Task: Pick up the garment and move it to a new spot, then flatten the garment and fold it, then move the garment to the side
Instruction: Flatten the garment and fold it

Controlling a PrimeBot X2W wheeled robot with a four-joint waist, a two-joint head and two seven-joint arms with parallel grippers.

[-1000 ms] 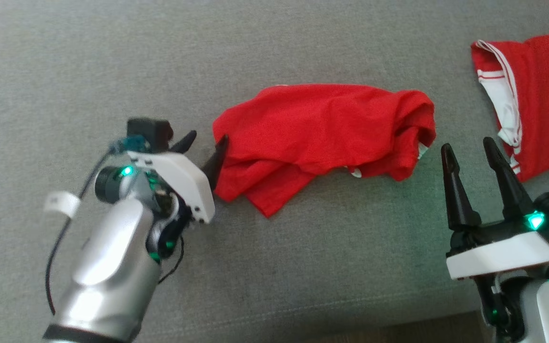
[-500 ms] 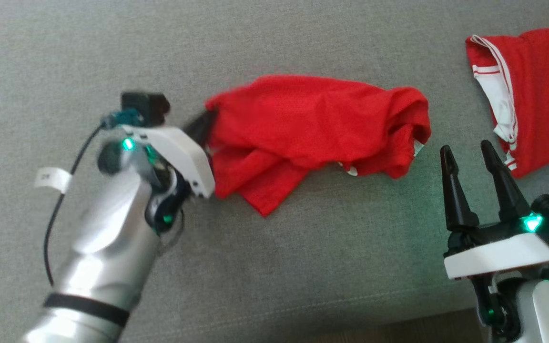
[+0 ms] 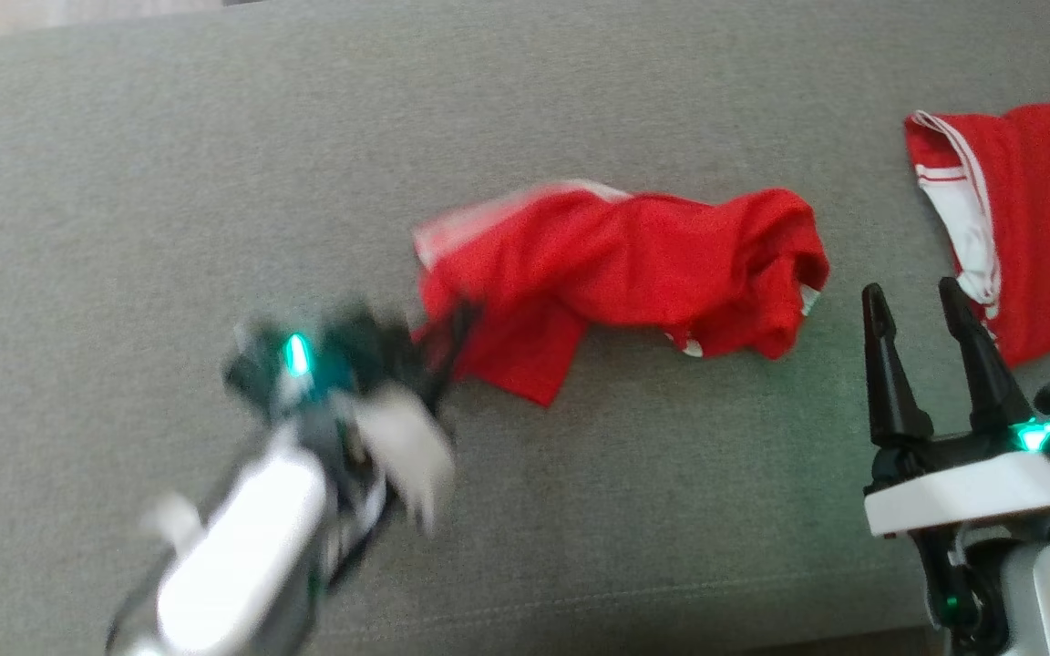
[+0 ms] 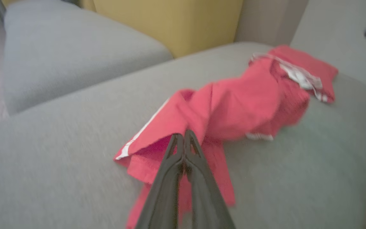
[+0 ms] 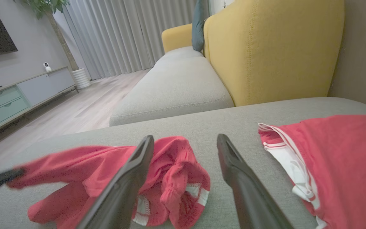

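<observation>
Left hand (image 4: 183, 136) clamped on red garment (image 3: 634, 264) edge (right hand (image 3: 910, 292) spread wide).

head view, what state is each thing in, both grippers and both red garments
crumpled garment: bunched up on the grey cushion, one edge pinched
left gripper: shut on crumpled garment
right gripper: open, empty
second garment: folded at the right, untouched
</observation>
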